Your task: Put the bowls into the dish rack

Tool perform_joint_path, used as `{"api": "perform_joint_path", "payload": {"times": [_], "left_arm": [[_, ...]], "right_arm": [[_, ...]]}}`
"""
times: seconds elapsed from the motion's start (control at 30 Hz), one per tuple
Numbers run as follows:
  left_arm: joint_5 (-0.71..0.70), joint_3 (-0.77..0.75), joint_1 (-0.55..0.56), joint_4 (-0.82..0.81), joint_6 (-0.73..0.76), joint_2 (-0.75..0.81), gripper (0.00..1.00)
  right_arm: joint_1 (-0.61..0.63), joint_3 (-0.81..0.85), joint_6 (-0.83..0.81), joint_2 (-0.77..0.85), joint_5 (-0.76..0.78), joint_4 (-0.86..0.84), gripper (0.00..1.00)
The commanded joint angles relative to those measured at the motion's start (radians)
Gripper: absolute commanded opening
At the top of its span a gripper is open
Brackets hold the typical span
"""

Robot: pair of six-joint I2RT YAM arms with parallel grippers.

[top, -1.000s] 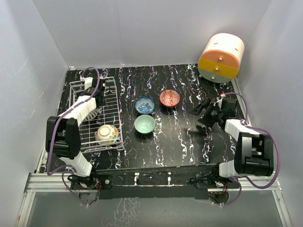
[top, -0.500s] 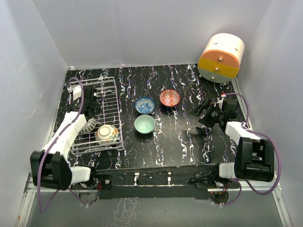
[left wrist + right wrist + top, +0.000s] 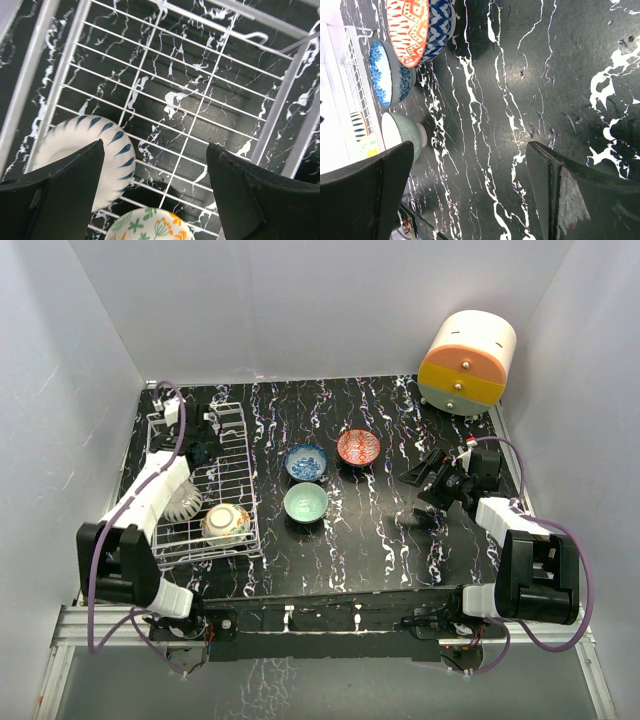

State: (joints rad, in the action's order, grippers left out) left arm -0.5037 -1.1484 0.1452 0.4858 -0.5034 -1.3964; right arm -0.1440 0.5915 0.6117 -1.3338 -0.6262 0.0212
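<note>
Bowls number five from above: two lie in the single dish rack (image 3: pixel 235 455) on the left, an overturned bowl (image 3: pixel 183 502) and the yellow leaf bowl (image 3: pixel 226 523) just right of it. Three sit apart on the worktop (image 3: pixel 380 530): blue bowl (image 3: pixel 306 462), red bowl (image 3: pixel 358 447) and mint bowl (image 3: pixel 305 503). My left tool (image 3: pixel 203 435) has risen clear of the overturned bowl, near the rack's far end, so I judge that one loaded and three left. One drawer unit (image 3: pixel 465 360) stands far right. My left wrist view shows the jaws spread wide over bare wire, holding nothing. My right wrist view shows my right tool (image 3: pixel 425 480) also spread and empty above the worktop.
</note>
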Motion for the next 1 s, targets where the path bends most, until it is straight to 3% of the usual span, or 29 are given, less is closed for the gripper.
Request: {"api": "perform_joint_path", "payload": {"times": [0.0, 0.6, 0.8, 0.97], "left_arm": [[0.032, -0.042, -0.019, -0.051, 0.006, -0.086, 0.81], [0.014, 0.154, -0.111, -0.292, -0.108, -0.18, 0.8], [0.013, 0.187, -0.116, -0.214, -0.149, -0.131, 0.8], [0.021, 0.301, -0.116, -0.177, -0.172, 0.014, 0.81]], "right_arm": [[0.002, -0.009, 0.0, 0.013, -0.029, -0.062, 0.98], [0.002, -0.022, -0.001, 0.012, -0.04, -0.075, 0.99], [0.002, -0.028, 0.0, 0.011, -0.037, -0.078, 0.99], [0.002, -0.034, 0.006, 0.008, -0.042, -0.087, 0.98]]}}
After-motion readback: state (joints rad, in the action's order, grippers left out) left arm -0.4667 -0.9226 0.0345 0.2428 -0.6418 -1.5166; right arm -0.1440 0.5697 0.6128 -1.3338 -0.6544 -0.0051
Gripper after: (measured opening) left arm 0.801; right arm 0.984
